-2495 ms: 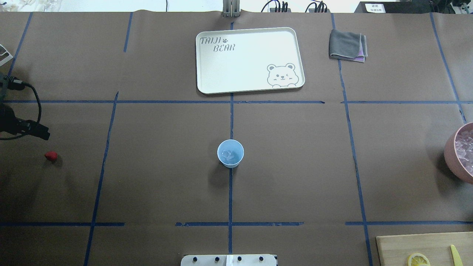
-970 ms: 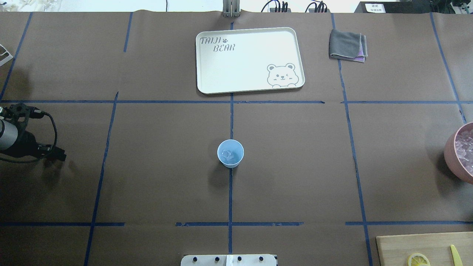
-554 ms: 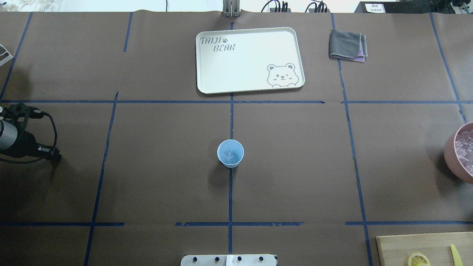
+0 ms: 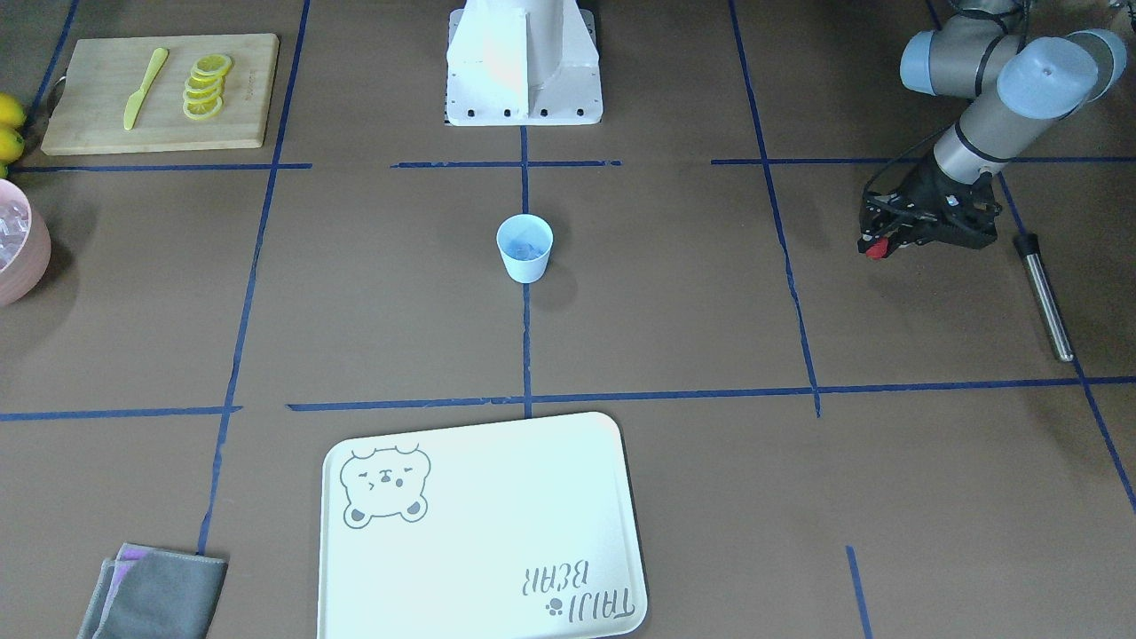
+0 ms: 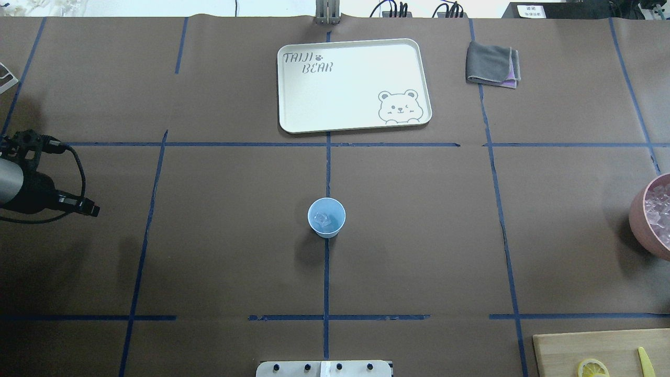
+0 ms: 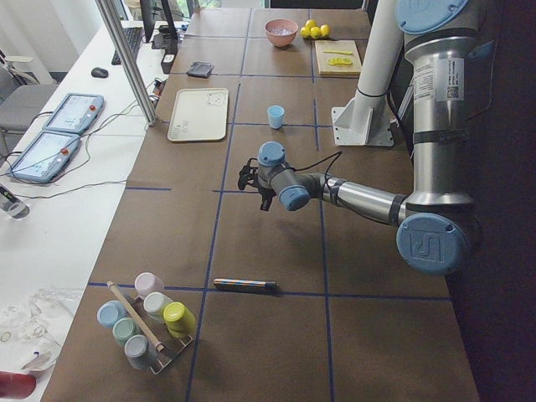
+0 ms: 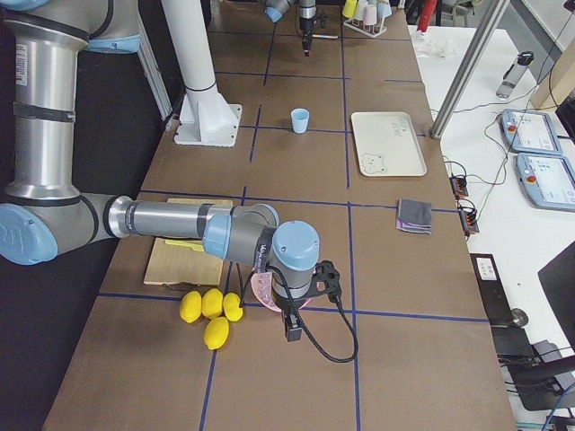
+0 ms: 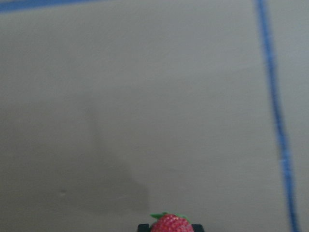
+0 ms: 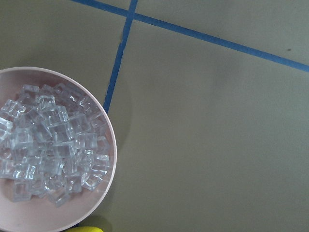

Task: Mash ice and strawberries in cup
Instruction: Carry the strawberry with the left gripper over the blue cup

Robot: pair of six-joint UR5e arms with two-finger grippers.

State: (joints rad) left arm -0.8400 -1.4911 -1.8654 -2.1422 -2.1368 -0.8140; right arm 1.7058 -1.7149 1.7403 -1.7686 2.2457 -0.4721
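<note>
Left gripper (image 4: 878, 248) is clamping the strawberry (image 4: 876, 253) at its fingertips. It's hanging just above the paper at the right of the front-facing view, well apart from the cup (image 4: 524, 248). Cup is standing upright dead centre on the blue tape line, with a few cubes of ice (image 5: 323, 220) sitting in its bottom. More ice is piled in the pink bowl (image 9: 110, 145), lower left of the right wrist view. Right gripper is showing only in the side view, hovering by that bowl, so I can't tell if its fingers are apart or together. Steel rod (image 4: 1044, 297) is lying flat near the left arm, lower right of the berry. Probably the masher, untouched. My read: berry is going to the cup next, mashing not begun. Things worrying me:
- The berry is tiny and looks pinched right at the fingertips, so a fast swing could be enough to shake it loose mid-table.
- The cup looks light and tapered, so a finger clipping the rim on the way down is likely tipping it and spilling the ice.
- Releasing from too high risks the berry bouncing off the cubes and out.
- Squeezing harder to be safe is just crushing it early.
</note>
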